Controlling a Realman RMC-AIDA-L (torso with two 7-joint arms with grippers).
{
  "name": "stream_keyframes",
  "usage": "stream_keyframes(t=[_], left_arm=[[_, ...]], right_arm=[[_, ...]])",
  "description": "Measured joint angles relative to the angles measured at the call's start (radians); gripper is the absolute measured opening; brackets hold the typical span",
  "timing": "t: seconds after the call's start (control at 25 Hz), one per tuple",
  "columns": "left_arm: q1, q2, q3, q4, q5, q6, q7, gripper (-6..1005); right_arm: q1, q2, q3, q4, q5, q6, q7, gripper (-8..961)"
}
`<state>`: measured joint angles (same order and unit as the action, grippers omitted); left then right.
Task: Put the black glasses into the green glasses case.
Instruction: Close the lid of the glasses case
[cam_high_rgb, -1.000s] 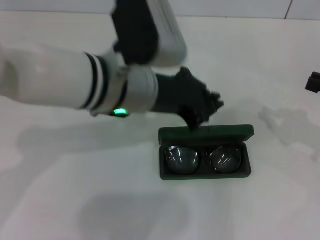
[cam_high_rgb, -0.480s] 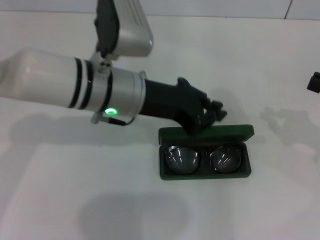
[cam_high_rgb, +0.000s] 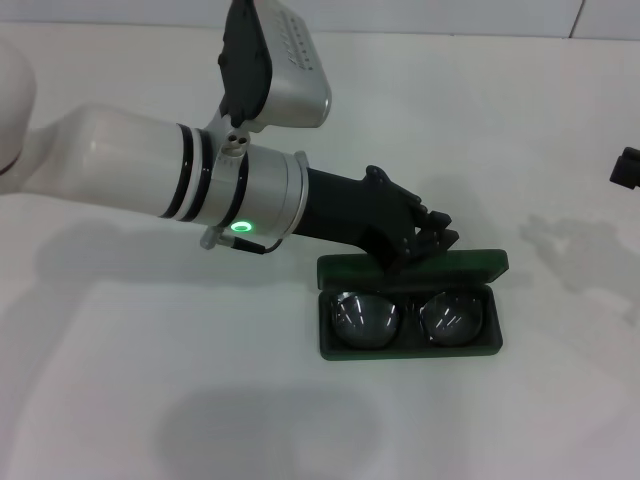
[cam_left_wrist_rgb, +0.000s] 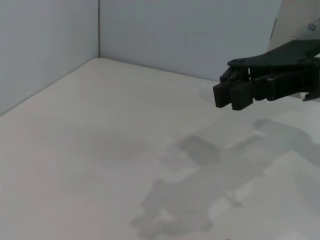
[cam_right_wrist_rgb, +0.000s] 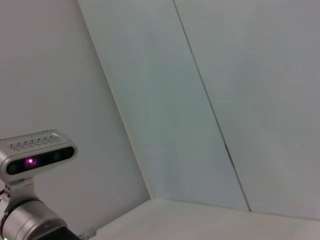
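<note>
1. Since 1 s ago, left arm has swung & stretched out lower across frame centre; left gripper (cam_high_rgb: 432, 238) now just above back edge of case lid. Case & glasses unmoved.
2. Fingers (cam_left_wrist_rgb: 233, 93) slightly apart, holding nothing.
3. Black glasses (cam_high_rgb: 408, 317) lie inside green glasses case (cam_high_rgb: 408, 268), lenses up, lid open & standing at the rear, centre-right of head view.
4. Case sits on white surface (cam_high_rgb: 180, 400).
5. Right gripper (cam_high_rgb: 626, 166) parked at far right edge; fingers: can't tell.

No legible text or markings anywhere.
</note>
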<state>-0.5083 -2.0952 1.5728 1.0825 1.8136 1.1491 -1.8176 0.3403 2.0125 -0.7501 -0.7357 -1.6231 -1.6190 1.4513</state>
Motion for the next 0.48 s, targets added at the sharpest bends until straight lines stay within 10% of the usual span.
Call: stream_keyframes(t=[0.48], left_arm=[[-0.03,0.0,0.004,-0.078,-0.002,-0.019,0.012,107]], right_arm=[[0.0,0.0,0.0,0.001,0.002,0.006,0.0,137]])
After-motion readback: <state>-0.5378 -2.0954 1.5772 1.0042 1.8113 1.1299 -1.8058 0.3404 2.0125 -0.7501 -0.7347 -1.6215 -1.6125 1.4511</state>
